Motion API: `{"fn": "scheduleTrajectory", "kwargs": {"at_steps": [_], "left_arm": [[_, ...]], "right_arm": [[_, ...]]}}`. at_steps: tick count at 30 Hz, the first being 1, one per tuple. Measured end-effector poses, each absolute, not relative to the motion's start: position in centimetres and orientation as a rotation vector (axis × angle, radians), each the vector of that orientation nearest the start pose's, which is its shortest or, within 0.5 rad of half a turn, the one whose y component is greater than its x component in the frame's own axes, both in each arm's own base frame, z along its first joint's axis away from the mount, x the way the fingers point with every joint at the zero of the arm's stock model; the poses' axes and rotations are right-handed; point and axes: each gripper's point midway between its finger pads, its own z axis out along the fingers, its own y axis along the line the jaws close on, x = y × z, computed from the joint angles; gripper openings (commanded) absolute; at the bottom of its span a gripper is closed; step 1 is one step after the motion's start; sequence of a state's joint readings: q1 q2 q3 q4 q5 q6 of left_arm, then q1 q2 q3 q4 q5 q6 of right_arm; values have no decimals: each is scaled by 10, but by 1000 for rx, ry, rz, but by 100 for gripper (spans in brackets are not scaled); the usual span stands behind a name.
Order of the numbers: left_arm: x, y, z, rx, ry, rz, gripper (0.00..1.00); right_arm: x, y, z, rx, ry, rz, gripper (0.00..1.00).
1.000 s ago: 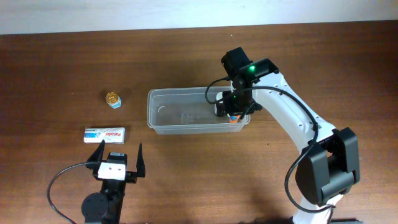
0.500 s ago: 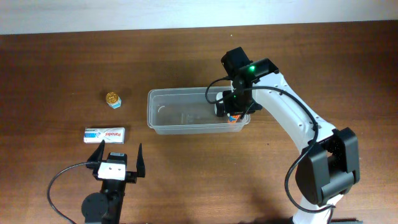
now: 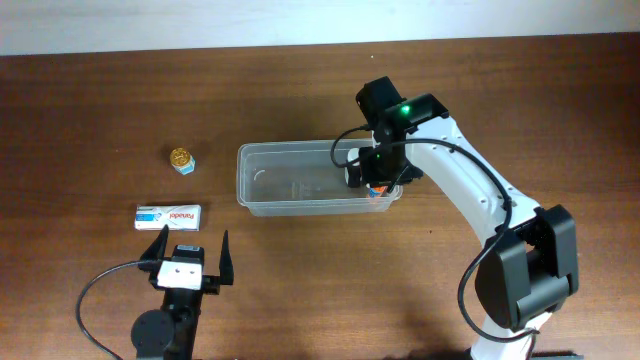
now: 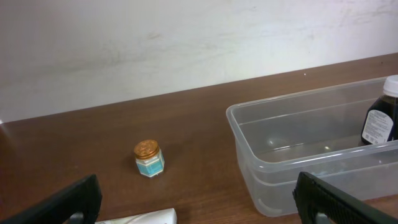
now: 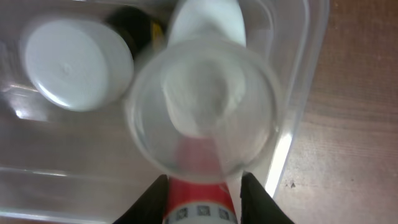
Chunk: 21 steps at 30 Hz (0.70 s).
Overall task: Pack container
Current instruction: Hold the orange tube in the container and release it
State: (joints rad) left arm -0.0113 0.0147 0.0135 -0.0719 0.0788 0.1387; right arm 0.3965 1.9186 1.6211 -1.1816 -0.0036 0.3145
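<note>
The container [image 3: 290, 150] is a clear rectangular tub at mid-table, also in the left wrist view [image 4: 292, 168]. My right gripper [image 3: 372, 180] reaches into its right end. In the right wrist view, the gripper [image 5: 204, 190] straddles an upright red bottle with a clear cap [image 5: 202, 109]. One finger lies against the red body and a thin gap shows at the other finger [image 5: 258, 199]. A dark bottle with a white cap [image 5: 76, 64] stands beside it in the tub [image 4: 380, 121]. My left gripper [image 3: 188, 250] rests wide open and empty near the front edge [image 4: 199, 202].
A small jar with a gold lid [image 3: 181, 159] stands left of the tub, seen too in the left wrist view [image 4: 148, 158]. A flat white medicine box [image 3: 168, 215] lies just ahead of the left gripper. A pale wall runs behind the table's back edge.
The right gripper's jaws have parted slightly round the red bottle, which stays in the tub's right end. The left arm has not moved.
</note>
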Motion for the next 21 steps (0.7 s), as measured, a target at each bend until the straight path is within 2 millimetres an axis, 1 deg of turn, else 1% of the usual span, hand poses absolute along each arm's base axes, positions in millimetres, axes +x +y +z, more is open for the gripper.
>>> {"fn": "scheduleTrajectory", "kwargs": {"at_steps": [1, 4, 5, 9, 10, 11, 12, 15, 17, 19, 20, 21], "left_arm": [[246, -16, 159, 183, 1634, 33, 99], [246, -16, 159, 183, 1634, 33, 99], [246, -16, 159, 183, 1634, 33, 99], [246, -16, 159, 183, 1634, 33, 99], [246, -16, 159, 183, 1634, 33, 99], [246, -16, 159, 183, 1634, 33, 99], [246, -16, 159, 183, 1634, 33, 99], [246, -16, 159, 183, 1634, 33, 99], [246, -16, 159, 183, 1634, 33, 99], [246, -16, 159, 183, 1634, 33, 99], [246, -16, 159, 183, 1634, 33, 99], [246, -16, 159, 183, 1634, 33, 99]], "right_arm": [[353, 148, 104, -125, 3060, 50, 32], [354, 149, 120, -126, 3057, 52, 33], [358, 150, 132, -124, 3040, 59, 33], [362, 152, 165, -123, 3006, 74, 37], [363, 152, 180, -123, 2990, 82, 38], [364, 152, 185, -122, 2983, 86, 38], [363, 152, 194, -123, 2974, 90, 38], [360, 151, 223, -117, 2947, 105, 44], [359, 149, 238, -117, 2928, 112, 50], [355, 144, 254, -104, 2914, 117, 51], [354, 141, 259, -96, 2910, 116, 52], [353, 136, 265, -78, 2906, 116, 57]]}}
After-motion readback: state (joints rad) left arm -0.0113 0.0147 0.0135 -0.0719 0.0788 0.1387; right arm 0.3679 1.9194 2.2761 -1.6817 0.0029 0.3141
